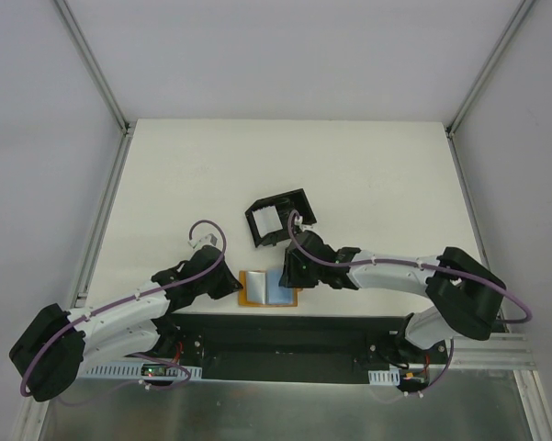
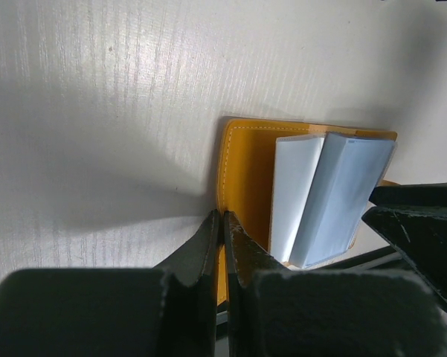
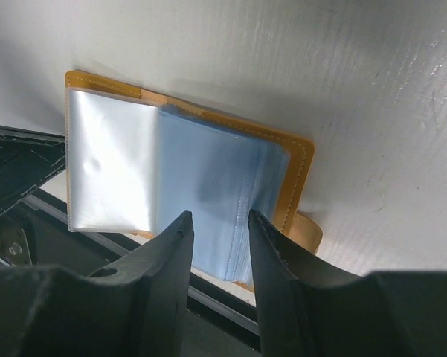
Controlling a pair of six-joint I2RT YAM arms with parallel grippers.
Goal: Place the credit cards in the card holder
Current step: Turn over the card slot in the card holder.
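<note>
The tan-orange folding wallet lies open at the table's near edge, with clear and bluish plastic sleeves fanned out over it. My left gripper is shut on the left edge of the wallet's cover. My right gripper is open, its fingers astride the edge of the bluish sleeves over the wallet. No loose credit card shows; I cannot tell whether the sleeves hold any. The black card holder stands empty-looking just behind the right gripper, with its white insert on the left.
The black mounting plate runs just below the wallet along the table's near edge. Metal frame rails border the white table on both sides. The wallet's strap tab sticks out on its right.
</note>
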